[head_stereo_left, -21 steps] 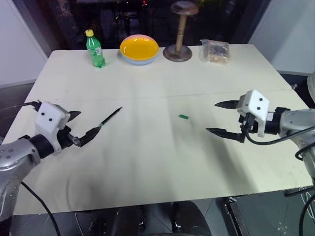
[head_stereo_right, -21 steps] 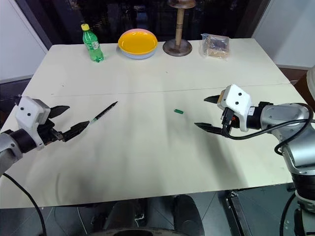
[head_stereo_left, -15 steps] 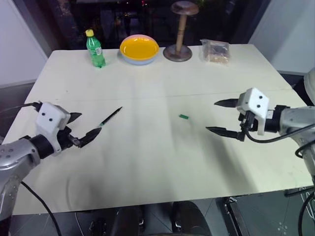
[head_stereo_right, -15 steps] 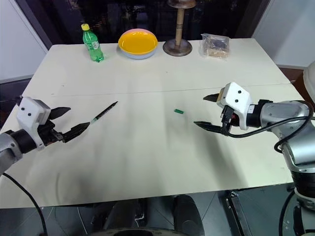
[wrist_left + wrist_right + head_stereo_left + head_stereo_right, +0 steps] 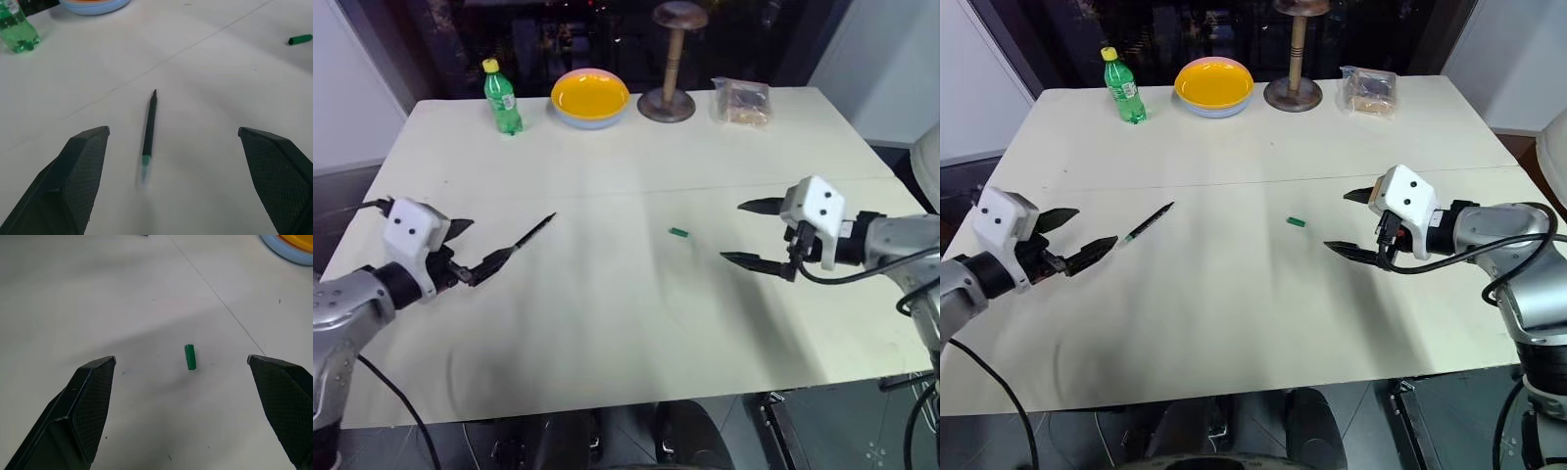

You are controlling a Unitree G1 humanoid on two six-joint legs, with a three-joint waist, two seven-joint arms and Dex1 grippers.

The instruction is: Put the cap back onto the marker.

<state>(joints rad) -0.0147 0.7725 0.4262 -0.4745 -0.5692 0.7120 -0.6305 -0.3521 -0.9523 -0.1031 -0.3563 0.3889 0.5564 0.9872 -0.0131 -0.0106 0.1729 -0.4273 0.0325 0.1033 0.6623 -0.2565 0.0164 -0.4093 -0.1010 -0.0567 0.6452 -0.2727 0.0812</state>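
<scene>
A: How much room is there on the desk (image 5: 636, 323)?

B: Plenty. The middle and near half are bare; the near edge runs clear from corner to corner. A faint seam crosses the top from side to side.

A: Where is the marker (image 5: 530, 235)?

B: It lies flat on the left half, slanted, well in from the left edge, just ahead of the left pincer (image 5: 466, 253). That pincer is released, its fingers spread wide, holding nothing, the marker apart from both tips.

A: And the cap (image 5: 678, 232)?

B: It lies alone near the middle, between marker and right pincer (image 5: 752, 233). The right pincer is also released, spread wide and empty, hovering near the cap but apart from it. The 2 pincers point inward at each other across open surface.

A: Counts?

B: 1 marker, 1 cap, 2 pincers. Along the far edge: 1 bottle (image 5: 502, 96), 1 bowl (image 5: 591, 98), 1 wooden stand (image 5: 670, 69), 1 clear packet (image 5: 741, 102). All 4 stand well apart from marker and cap.
</scene>
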